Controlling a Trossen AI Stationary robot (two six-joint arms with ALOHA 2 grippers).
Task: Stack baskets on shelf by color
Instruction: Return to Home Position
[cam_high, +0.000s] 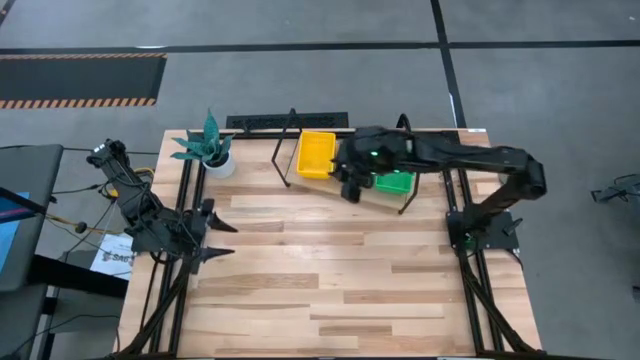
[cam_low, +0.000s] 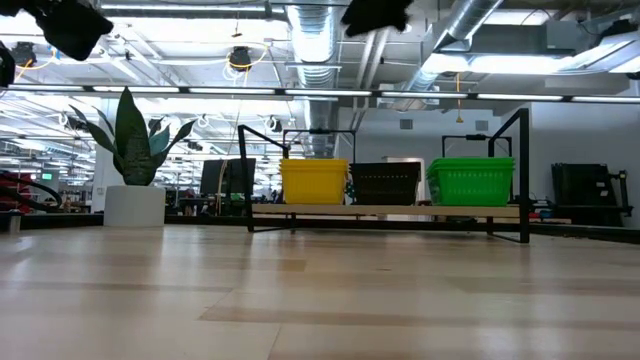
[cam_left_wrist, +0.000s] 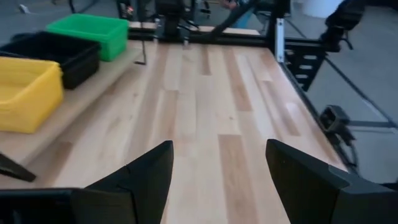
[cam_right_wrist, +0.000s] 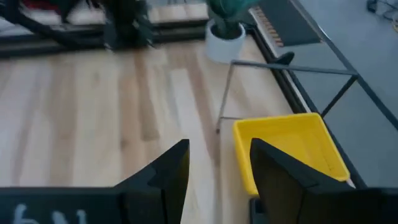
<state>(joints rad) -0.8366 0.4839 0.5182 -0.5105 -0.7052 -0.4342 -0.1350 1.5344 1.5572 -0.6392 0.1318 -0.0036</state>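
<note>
**Operator:** Where do the task items stand?

**Technician:** The yellow plastic mesh basket stack (cam_low: 314, 181), the black plastic mesh basket stack (cam_low: 386, 184) and the green plastic mesh basket stack (cam_low: 470, 181) sit side by side on the light wooden shelf board (cam_low: 385, 211), at the far edge of the slatted wooden bench (cam_high: 330, 290). The number of baskets in each stack cannot be counted.

**Operator:** State of each claw?

**Technician:** The right claw (cam_high: 350, 187) hovers over the shelf's front edge, just beside the yellow stack, fingers apart and empty. The left claw (cam_high: 218, 236) waits at the bench's left side, also apart and empty.

**Operator:** Failure risks from here?

**Technician:** Probably one main risk. If the right arm pulls back without lifting first, a finger may clip the yellow stack or the shelf's black wire frame (cam_low: 524, 170). That could push a stack out of line or off the board.

**Operator:** Legible markings?

**Technician:** None. A white paper sheet (cam_high: 112, 255) beside the left arm carries print too small to read.
</note>
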